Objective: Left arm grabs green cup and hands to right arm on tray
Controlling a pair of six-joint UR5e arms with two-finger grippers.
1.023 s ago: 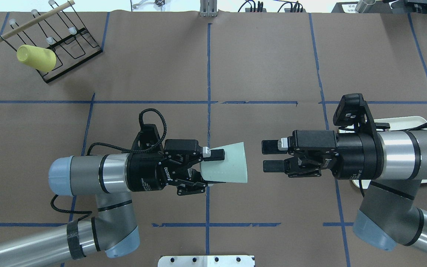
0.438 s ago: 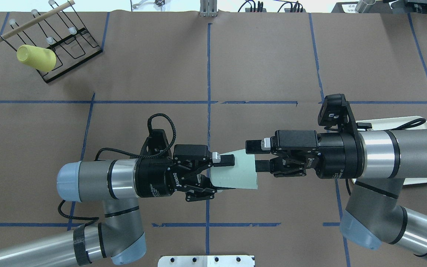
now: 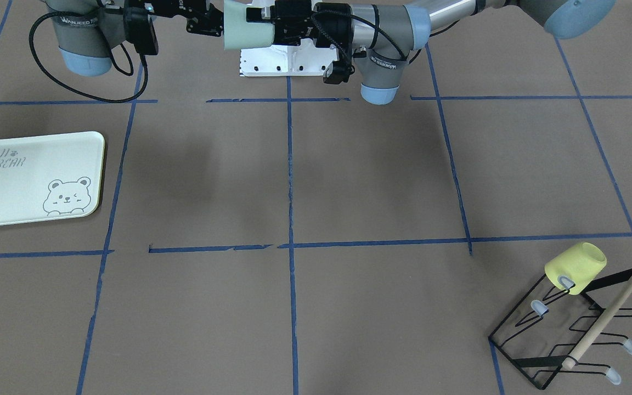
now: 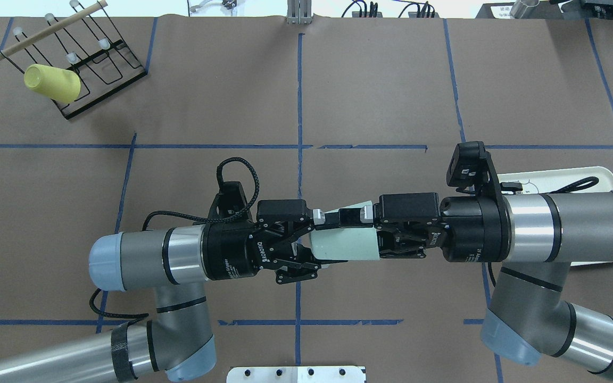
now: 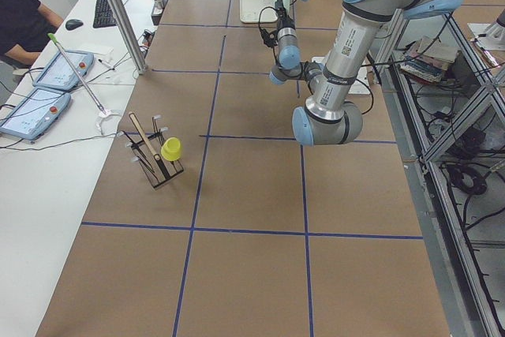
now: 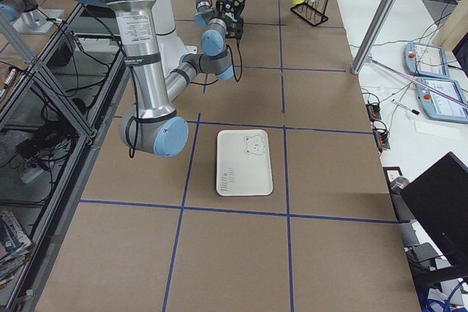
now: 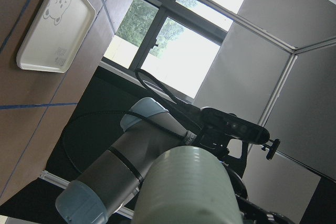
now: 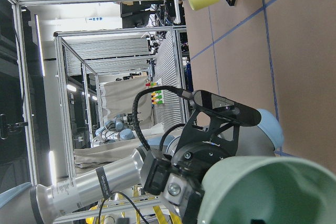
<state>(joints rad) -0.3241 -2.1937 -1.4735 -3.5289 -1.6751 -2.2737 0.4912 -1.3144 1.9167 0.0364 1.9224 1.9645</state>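
Observation:
The pale green cup (image 4: 346, 246) lies on its side in mid-air above the table centre, mouth toward the right arm. My left gripper (image 4: 323, 242) is shut on its narrow base end. My right gripper (image 4: 362, 232) has come up to the cup's mouth; one finger (image 4: 350, 215) lies along the outside of the wall, the other is hidden, and the jaws look open. The cup also shows in the front view (image 3: 244, 30) and fills the lower part of both wrist views (image 7: 189, 187) (image 8: 262, 192). The bear tray (image 4: 562, 175) lies on the table under the right arm (image 3: 20, 181).
A yellow cup (image 4: 54, 83) hangs on a black wire rack (image 4: 99, 69) at the far left corner (image 3: 575, 267). The robot's white base plate (image 4: 296, 374) is at the near edge. Blue tape lines cross the brown table.
Both arms moved toward each other. The right gripper closed the gap and now has its fingers at the cup's mouth. The left gripper still holds the cup.

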